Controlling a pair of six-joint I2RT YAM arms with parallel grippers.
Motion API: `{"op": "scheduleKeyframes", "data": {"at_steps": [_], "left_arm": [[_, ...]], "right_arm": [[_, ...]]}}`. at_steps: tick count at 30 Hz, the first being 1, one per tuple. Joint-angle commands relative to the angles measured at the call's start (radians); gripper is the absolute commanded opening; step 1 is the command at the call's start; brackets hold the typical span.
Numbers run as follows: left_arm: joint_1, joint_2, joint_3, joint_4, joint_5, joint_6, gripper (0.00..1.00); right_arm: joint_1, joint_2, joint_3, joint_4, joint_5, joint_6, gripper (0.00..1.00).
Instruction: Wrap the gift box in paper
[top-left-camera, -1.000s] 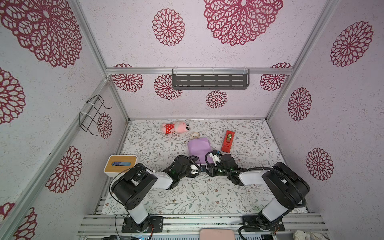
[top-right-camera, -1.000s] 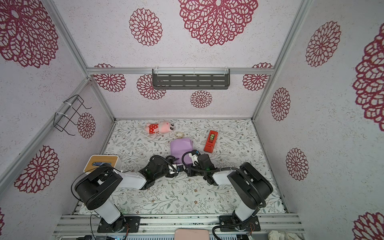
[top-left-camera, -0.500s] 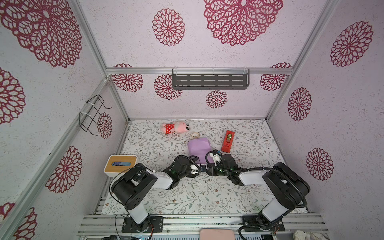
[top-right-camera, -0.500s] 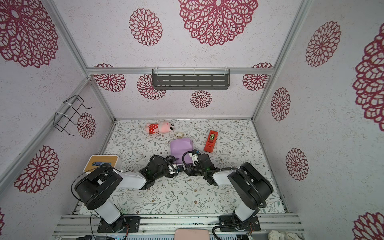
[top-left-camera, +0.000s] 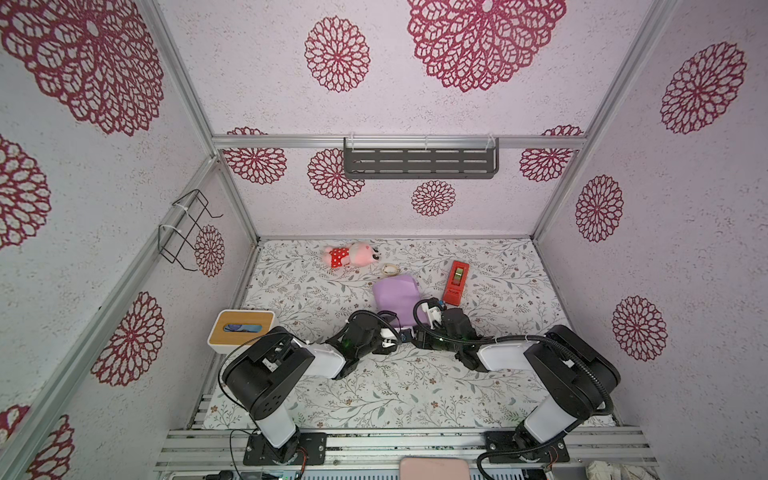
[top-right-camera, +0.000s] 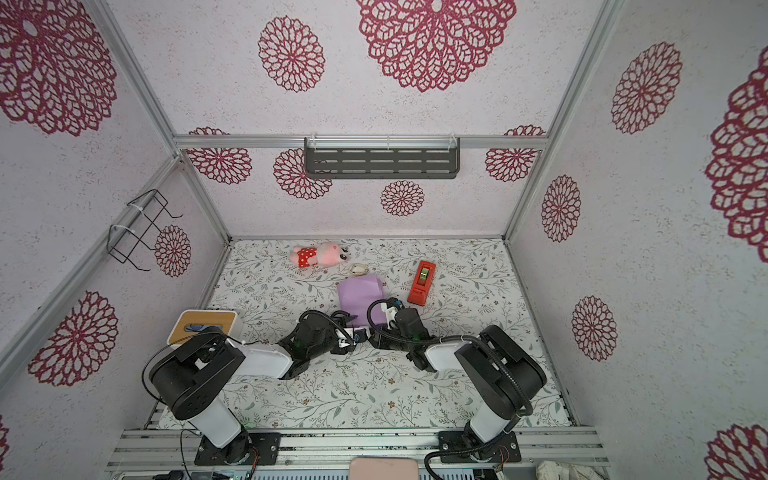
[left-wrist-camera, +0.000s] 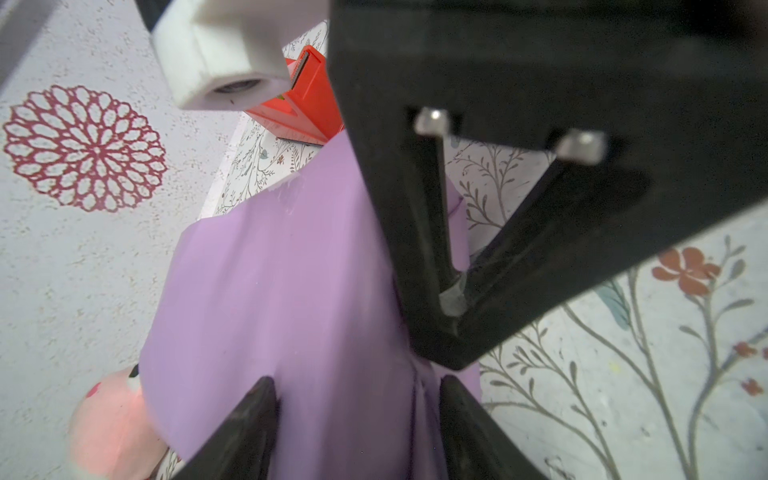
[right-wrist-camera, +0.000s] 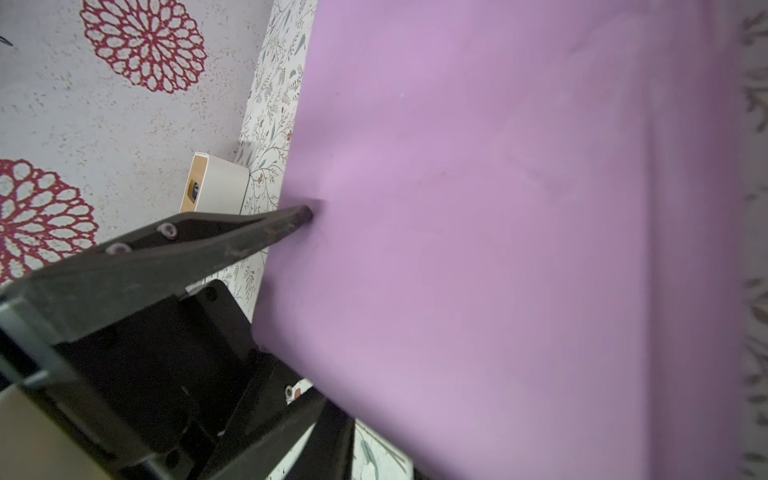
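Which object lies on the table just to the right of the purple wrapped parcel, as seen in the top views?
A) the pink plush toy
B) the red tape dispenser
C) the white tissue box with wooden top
B: in both top views the red tape dispenser lies just right of the purple paper.

The paper (top-left-camera: 395, 294) shows only its lilac-purple face – folded up into a boxy bundle on the floral table surface, mid-table in both top views. The gift box itself cannot be seen – in the left wrist view the sheet (left-wrist-camera: 266, 291) shows soft creases.
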Motion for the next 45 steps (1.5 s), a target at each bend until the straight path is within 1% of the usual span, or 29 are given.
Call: {"op": "scheduleKeyframes", "data": {"at_steps": [1,10,14,25,30,36,45], "left_arm": [[0.009,0.007,-0.013,-0.096,0.011,-0.008,0.63],[0.009,0.006,-0.013,-0.093,0.015,-0.011,0.63],[0.008,0.006,-0.013,-0.094,0.014,-0.011,0.63],[0.009,0.005,-0.014,-0.091,0.014,-0.011,0.63],[0.01,0.006,-0.013,-0.092,0.013,-0.011,0.63],[0.01,0.004,-0.013,-0.091,0.012,-0.011,0.63],[0.01,0.002,-0.015,-0.092,0.008,-0.011,0.63]], "right_arm": [[0.004,-0.021,-0.004,0.056,0.063,0.047,0.27],[0.041,-0.016,-0.019,0.062,0.15,0.121,0.32],[0.048,-0.002,-0.021,0.11,0.155,0.158,0.35],[0.062,-0.005,-0.005,0.124,0.175,0.204,0.43],[0.065,-0.02,-0.008,0.123,0.165,0.219,0.5],[0.065,-0.102,-0.052,0.057,0.193,0.205,0.59],[0.061,-0.226,-0.093,-0.118,0.235,0.134,0.67]]}}
